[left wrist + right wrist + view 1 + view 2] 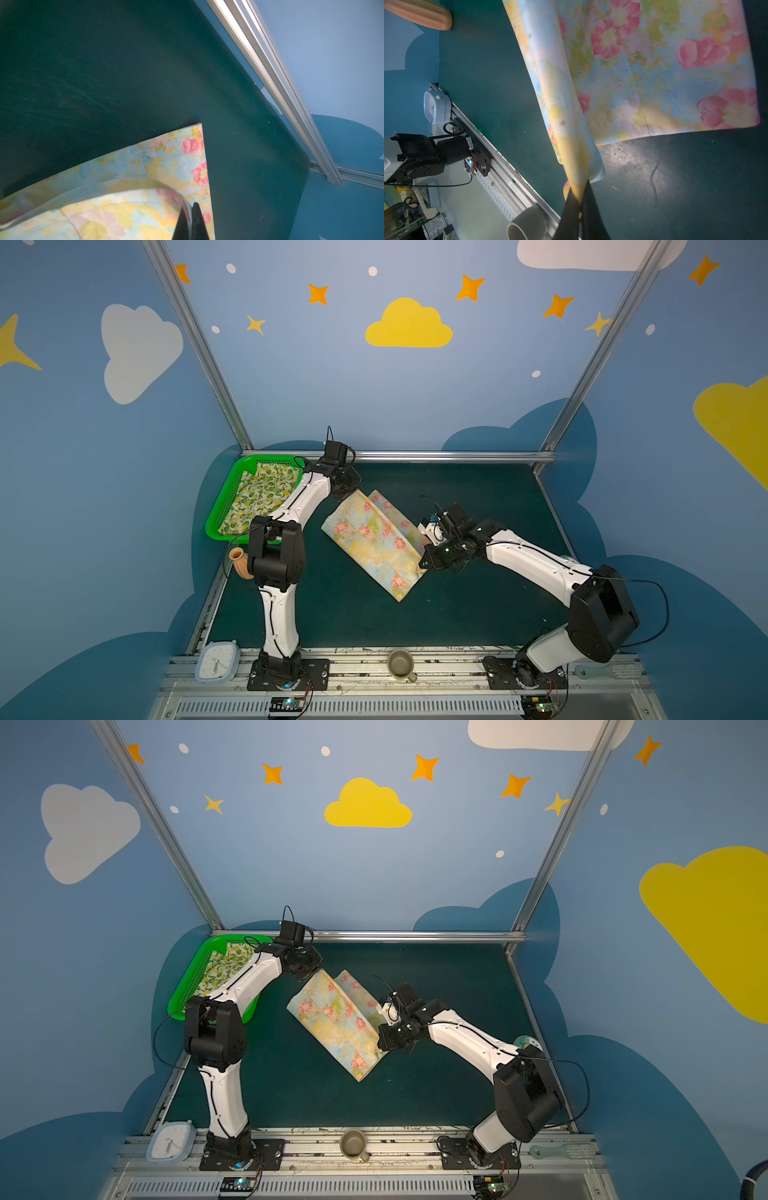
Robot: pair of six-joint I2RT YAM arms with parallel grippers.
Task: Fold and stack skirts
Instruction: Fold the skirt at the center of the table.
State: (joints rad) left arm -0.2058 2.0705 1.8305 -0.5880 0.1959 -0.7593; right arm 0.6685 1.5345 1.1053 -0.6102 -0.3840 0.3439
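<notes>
The pale yellow skirt with pink flowers (376, 541) (340, 1019) lies slantwise mid-table, one long edge lifted and folding over. My left gripper (190, 209) is shut on its far corner, near the basket (353, 489). My right gripper (581, 191) is shut on the near corner of that lifted edge (422, 566), and the cloth rolls up from the black fingers (571, 207). The cream skirt with lemons (262, 497) (222, 967) lies spread in the green basket (216, 522), partly hidden by my left arm.
A green mesh basket sits at the back left corner. A terracotta vase (240, 562) lies near the left edge. A blue clock (217, 660), a mug (401, 664) and a pale brush (561, 1150) rest on the front rail. Aluminium rail (415, 456) bounds the back.
</notes>
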